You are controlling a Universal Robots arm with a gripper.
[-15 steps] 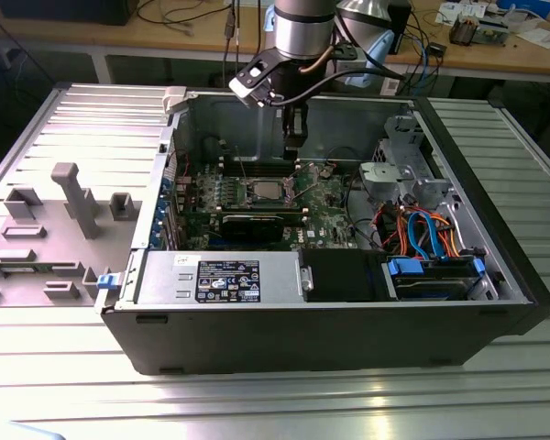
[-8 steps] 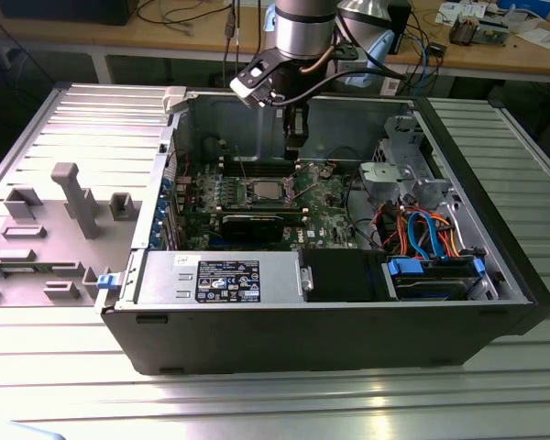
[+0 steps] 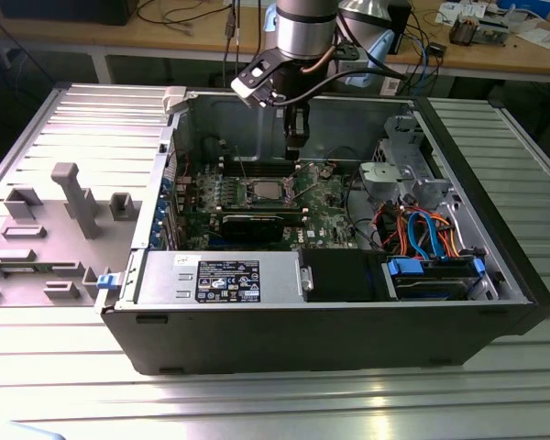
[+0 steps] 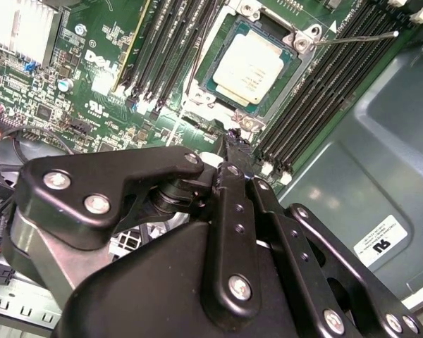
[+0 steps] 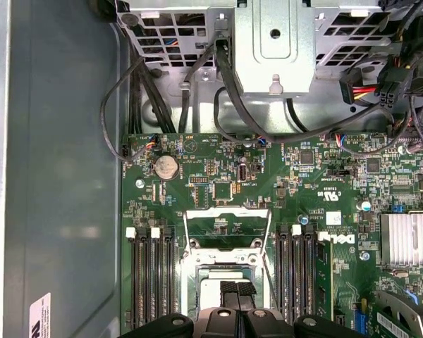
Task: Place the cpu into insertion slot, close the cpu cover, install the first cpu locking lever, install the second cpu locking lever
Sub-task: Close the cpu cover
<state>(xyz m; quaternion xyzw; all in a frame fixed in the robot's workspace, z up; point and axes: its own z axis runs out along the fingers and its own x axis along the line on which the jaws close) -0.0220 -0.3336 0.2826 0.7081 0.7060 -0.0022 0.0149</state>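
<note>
The cpu lies flat in the insertion slot, silver top up, on the green board inside the open computer case. The cpu cover is swung back open, and the board shows through its window. A thin locking lever sticks out from a corner of the slot. My gripper hangs above and to the side of the cpu with its black fingers pressed together and nothing between them. In the exterior view the gripper is right of the slot, toward the case's back wall.
Black memory slots flank the slot on both sides. A metal drive cage with black cables and a finned heat sink stand nearby. The power supply and blue drive bays line the near wall. A grey fixture sits on the exterior view's left.
</note>
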